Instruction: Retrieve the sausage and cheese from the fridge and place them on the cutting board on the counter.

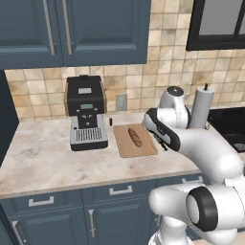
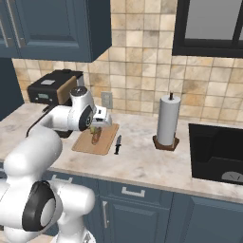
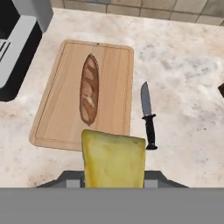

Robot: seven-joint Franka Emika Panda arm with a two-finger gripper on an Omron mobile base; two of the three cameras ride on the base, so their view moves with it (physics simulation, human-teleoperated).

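Note:
The sausage (image 3: 89,89), dark reddish-brown, lies lengthwise on the light wooden cutting board (image 3: 114,74) on the beige counter (image 1: 43,153); it also shows in the base views (image 1: 135,137) (image 2: 95,138). My gripper (image 3: 113,176) is shut on the cheese (image 3: 113,158), a pale yellow block between its fingers. It hovers above the board's front edge, a little off the sausage's near end. From the right base view the hand (image 2: 97,124) hangs just over the board (image 2: 108,142). The fridge is out of view.
A black-handled knife (image 3: 148,116) lies on the counter just right of the board. A black coffee machine (image 1: 86,112) stands left of the board. A paper towel roll (image 2: 168,121) and a dark sink (image 2: 216,152) are further right.

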